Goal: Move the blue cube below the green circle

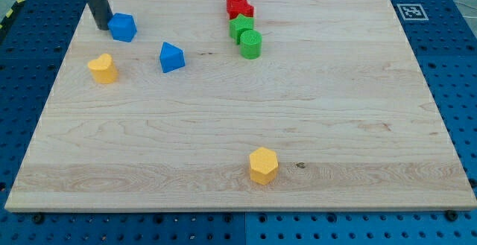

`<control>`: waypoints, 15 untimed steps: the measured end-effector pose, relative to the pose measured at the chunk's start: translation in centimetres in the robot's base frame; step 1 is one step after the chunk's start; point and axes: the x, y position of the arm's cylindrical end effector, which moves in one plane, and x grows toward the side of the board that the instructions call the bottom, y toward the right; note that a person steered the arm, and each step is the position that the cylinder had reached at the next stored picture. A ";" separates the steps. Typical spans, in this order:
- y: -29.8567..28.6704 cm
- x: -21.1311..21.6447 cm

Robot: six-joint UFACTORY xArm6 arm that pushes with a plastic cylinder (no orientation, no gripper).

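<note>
The blue cube (pixel 122 27) lies near the top left of the wooden board (pixel 238 118). My tip (pixel 102 26) stands just to the cube's left, touching it or nearly so. The green circle (pixel 251 44) lies at the top centre, far to the cube's right. A second blue block (pixel 171 56), wedge-like, lies below and right of the cube.
A green star-like block (pixel 240 27) touches the green circle from above. Two red blocks (pixel 238 4) stand above that. A yellow block (pixel 103 68) lies at the left, below the cube. A yellow hexagon (pixel 263 164) lies near the bottom centre.
</note>
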 end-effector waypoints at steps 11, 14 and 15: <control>19.9 6.6; 20.1 11.1; 19.4 11.1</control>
